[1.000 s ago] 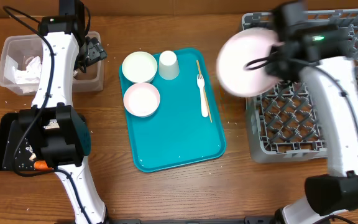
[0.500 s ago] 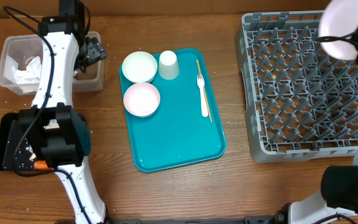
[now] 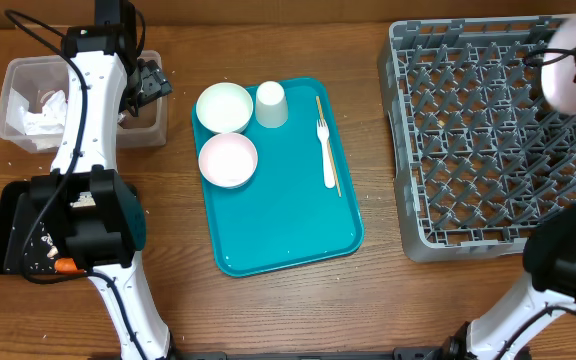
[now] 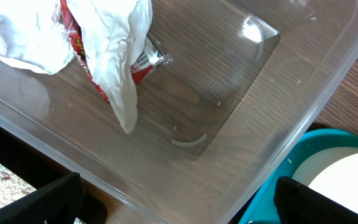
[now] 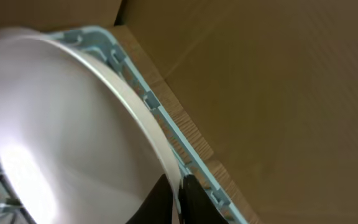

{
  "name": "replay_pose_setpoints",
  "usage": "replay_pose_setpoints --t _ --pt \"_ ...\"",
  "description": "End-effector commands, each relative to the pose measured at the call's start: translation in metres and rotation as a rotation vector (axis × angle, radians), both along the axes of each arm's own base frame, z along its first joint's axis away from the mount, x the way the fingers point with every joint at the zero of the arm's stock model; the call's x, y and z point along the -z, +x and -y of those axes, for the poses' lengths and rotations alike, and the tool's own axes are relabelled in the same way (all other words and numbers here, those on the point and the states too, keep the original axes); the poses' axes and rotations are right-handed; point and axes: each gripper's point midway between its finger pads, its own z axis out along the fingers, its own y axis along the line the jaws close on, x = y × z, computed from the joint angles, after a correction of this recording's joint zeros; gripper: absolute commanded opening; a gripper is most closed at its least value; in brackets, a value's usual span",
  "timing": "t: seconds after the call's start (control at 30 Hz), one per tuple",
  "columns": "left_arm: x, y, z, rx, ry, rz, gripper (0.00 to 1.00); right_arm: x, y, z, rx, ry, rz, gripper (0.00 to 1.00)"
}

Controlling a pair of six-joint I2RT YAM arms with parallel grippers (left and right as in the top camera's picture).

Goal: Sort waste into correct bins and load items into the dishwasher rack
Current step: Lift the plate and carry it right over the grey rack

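Plate [image 3: 566, 78] over the rack [image 3: 468, 150], far right corner!
Right gripper [image 5: 180, 198] pinches its rim; left gripper [image 4: 179, 202] gapes wide, empty, above the clear tub [image 4: 229, 93].

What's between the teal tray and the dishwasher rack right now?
Only bare wooden table between teal tray and dishwasher rack, plus a few pale specks; overhead view shows it.

Bright, even light; one object blurred.
The overhead view is lit evenly from above, and only soft, short shadows are cast on the wooden table [image 3: 268, 310]. The plate [image 3: 566, 75] at the right edge is smeared by blur; in the right wrist view it is softened and washed pale by glare. Small white highlights are reflected in the clear tub [image 4: 229, 93], which is rendered sharply.
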Motion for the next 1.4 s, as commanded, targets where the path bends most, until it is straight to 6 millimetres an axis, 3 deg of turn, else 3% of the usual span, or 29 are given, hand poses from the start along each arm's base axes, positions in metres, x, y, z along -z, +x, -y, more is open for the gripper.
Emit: replay_pose_setpoints --t 0.0,0.13,0.37,0.4,0.6,0.63,0.77,0.93,1.23,1.33,1.37 --pt "-0.01 0.004 -0.001 -0.024 -0.007 0.034 1.0 0.009 0.006 0.016 0.018 -0.099 -0.092 0.09" --pt "-0.01 0.004 -0.001 -0.024 -0.007 0.034 1.0 0.026 0.014 0.014 -0.003 -0.072 -0.104 0.09" --pt "-0.01 0.004 -0.001 -0.024 -0.007 0.034 1.0 0.03 0.03 -0.007 -0.074 -0.031 -0.077 0.1" --pt "-0.01 0.004 -0.001 -0.024 -0.007 0.034 1.0 0.03 0.032 -0.011 -0.077 -0.027 -0.069 0.12" --pt "-0.01 0.004 -0.001 -0.024 -0.007 0.034 1.0 0.029 0.041 -0.032 -0.064 -0.006 -0.015 0.46" --pt "-0.01 0.004 -0.001 -0.024 -0.007 0.034 1.0 0.029 0.039 -0.032 -0.05 -0.002 -0.007 0.47" --pt "-0.01 0.004 -0.001 -0.024 -0.007 0.034 1.0 0.036 0.03 -0.021 0.044 0.077 0.071 0.41" --pt "-0.01 0.004 -0.001 -0.024 -0.007 0.034 1.0 0.066 0.032 -0.025 -0.027 0.395 0.152 0.33" --pt "-0.01 0.004 -0.001 -0.024 -0.007 0.034 1.0 0.076 0.029 -0.01 -0.04 0.635 0.27 0.24" --pt "-0.01 0.004 -0.001 -0.024 -0.007 0.034 1.0 0.093 0.03 -0.013 -0.039 0.67 0.24 0.23" --pt "-0.01 0.004 -0.001 -0.024 -0.007 0.034 1.0 0.109 0.032 -0.017 -0.041 0.702 0.213 0.22"
